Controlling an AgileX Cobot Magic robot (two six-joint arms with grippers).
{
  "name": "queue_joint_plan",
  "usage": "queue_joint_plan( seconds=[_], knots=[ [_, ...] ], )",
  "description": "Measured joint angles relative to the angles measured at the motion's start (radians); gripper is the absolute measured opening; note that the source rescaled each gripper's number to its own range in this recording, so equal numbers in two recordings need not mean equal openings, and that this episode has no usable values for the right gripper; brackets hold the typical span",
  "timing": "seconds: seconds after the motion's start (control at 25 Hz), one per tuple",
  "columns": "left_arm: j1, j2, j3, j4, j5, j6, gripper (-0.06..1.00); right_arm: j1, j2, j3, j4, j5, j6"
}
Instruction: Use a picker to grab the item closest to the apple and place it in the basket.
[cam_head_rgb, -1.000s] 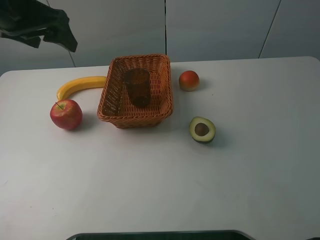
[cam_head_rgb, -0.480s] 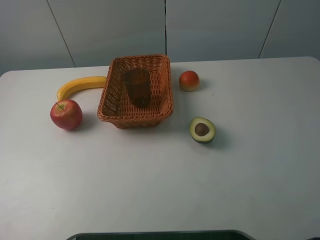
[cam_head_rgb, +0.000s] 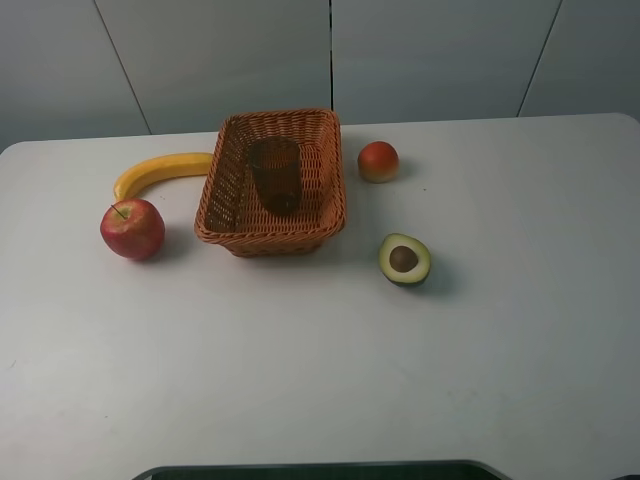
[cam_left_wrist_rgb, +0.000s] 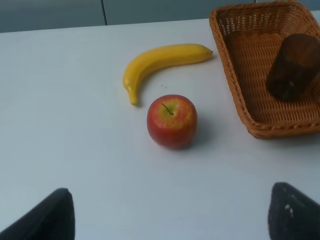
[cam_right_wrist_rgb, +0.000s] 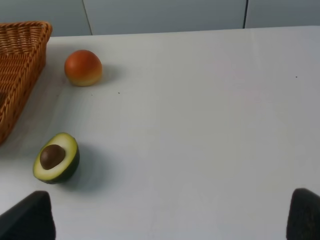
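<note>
A red apple (cam_head_rgb: 132, 228) (cam_left_wrist_rgb: 172, 121) sits on the white table, left of the wicker basket (cam_head_rgb: 228, 226) (cam_left_wrist_rgb: 233, 80). The yellow banana (cam_head_rgb: 160, 172) (cam_left_wrist_rgb: 159, 61) lies just behind the apple, its far end by the basket's left wall. Neither arm shows in the exterior high view. In the left wrist view my left gripper (cam_left_wrist_rgb: 170, 220) is open, well short of the apple, with only its dark fingertips (cam_left_wrist_rgb: 47, 217) showing. My right gripper (cam_right_wrist_rgb: 170, 217) is open too, holding nothing, well away from the avocado half (cam_right_wrist_rgb: 56, 158).
A dark brown cup (cam_head_rgb: 275, 175) (cam_left_wrist_rgb: 293, 73) stands inside the basket. An orange-red fruit (cam_head_rgb: 378, 161) (cam_right_wrist_rgb: 83, 67) lies right of the basket. The avocado half (cam_head_rgb: 404, 259) lies in front of that fruit, cut face up.
The left arm, seen at the top left corner of the exterior high view a second ago, has left that view. The objects on the table have not moved.
</note>
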Motion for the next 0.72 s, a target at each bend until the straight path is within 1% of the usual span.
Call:
queue_joint_plan(
  seconds=[0.4, 0.56, 0.72],
  knots=[
    [0.0, -0.255, 0.149, -0.01, 0.013, 0.014, 0.99, 0.0, 0.0, 0.0, 0.0, 0.0, 0.0],
    [0.0, -0.274, 0.194, -0.007, 0.013, 0.027, 0.99, 0.0, 0.0, 0.0, 0.0, 0.0, 0.0],
    [0.0, -0.278, 0.2, 0.007, 0.011, 0.03, 0.99, 0.0, 0.0, 0.0, 0.0, 0.0, 0.0]
  ],
)
